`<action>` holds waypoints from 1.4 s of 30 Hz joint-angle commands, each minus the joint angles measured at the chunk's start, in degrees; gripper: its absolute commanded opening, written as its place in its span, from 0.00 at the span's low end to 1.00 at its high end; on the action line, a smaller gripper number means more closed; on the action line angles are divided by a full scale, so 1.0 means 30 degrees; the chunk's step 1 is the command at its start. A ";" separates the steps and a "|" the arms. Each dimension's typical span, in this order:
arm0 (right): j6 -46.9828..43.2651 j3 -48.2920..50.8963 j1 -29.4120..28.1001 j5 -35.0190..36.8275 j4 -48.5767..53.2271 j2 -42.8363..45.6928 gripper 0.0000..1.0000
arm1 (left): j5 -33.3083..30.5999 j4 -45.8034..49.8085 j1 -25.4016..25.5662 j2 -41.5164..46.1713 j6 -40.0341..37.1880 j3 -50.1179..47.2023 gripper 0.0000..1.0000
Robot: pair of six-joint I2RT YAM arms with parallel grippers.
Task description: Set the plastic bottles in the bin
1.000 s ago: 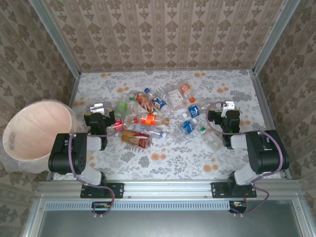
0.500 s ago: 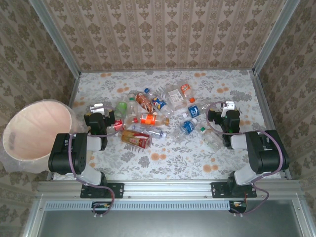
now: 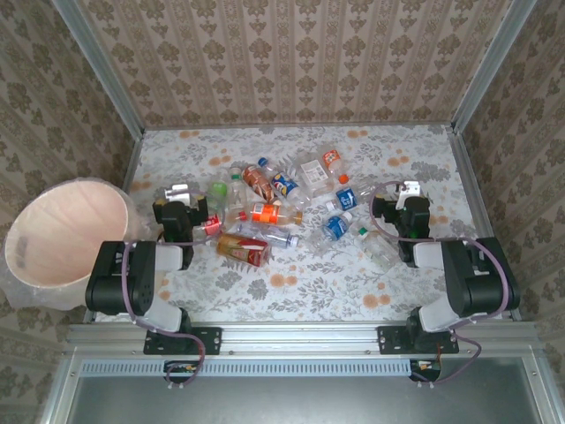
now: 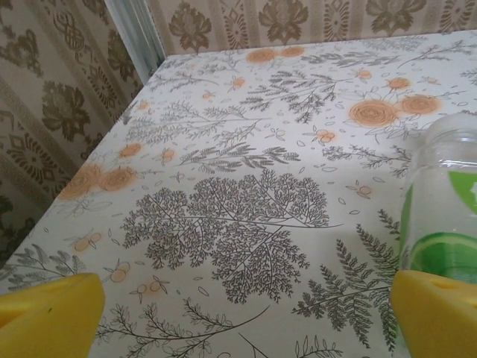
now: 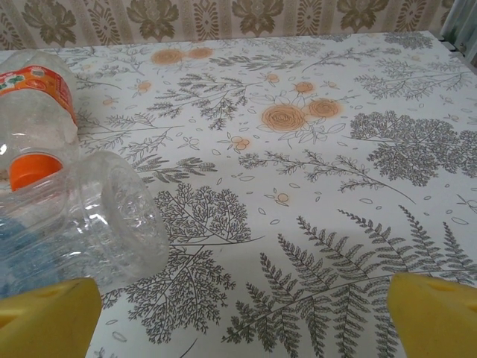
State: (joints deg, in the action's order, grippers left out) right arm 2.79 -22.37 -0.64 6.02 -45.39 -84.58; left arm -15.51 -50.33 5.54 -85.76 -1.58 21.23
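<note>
Several plastic bottles (image 3: 265, 213) lie in a loose cluster mid-table, among them a crushed red-labelled one (image 3: 243, 249) and a blue-labelled one (image 3: 335, 227). The pale pink bin (image 3: 66, 238) stands off the table's left edge. My left gripper (image 3: 183, 193) sits low at the cluster's left side, open (image 4: 246, 321), with bare tablecloth between its yellow pads (image 4: 48, 313); a green-labelled bottle (image 4: 447, 216) stands just beyond the right pad. My right gripper (image 3: 403, 190) is at the cluster's right, open (image 5: 246, 321) and holding nothing. A clear bottle (image 5: 82, 224) lies by its left pad, an orange-labelled bottle (image 5: 37, 97) behind.
The floral tablecloth (image 3: 291, 283) covers the table, bare along its near strip and far right. Patterned walls and metal posts (image 4: 134, 33) close off the back and sides. The bin's clear bag liner (image 3: 124, 199) bulges toward the table's left edge.
My left gripper has edged slightly right toward the bottles. The right arm and the bottles look unchanged.
</note>
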 commanded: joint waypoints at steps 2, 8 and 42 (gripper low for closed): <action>0.0330 -0.1498 -0.0049 -0.0066 0.4417 0.3250 1.00 | -0.0842 0.3344 0.0448 0.2477 -0.0789 0.1021 1.00; 0.1597 -0.3354 -0.0093 -0.1907 1.1291 0.5325 1.00 | -0.2632 0.5966 0.1134 0.3978 -0.0203 0.2163 1.00; 0.8555 -0.5962 -0.4926 0.0518 2.6138 0.4294 1.00 | -0.1568 1.5758 0.1669 0.7187 0.6882 0.5520 1.00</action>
State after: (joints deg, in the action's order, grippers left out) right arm 26.68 -38.65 -14.63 4.19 30.28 -71.00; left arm -19.18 -4.21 10.44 -65.47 18.04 36.97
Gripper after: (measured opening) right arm 0.999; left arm 0.999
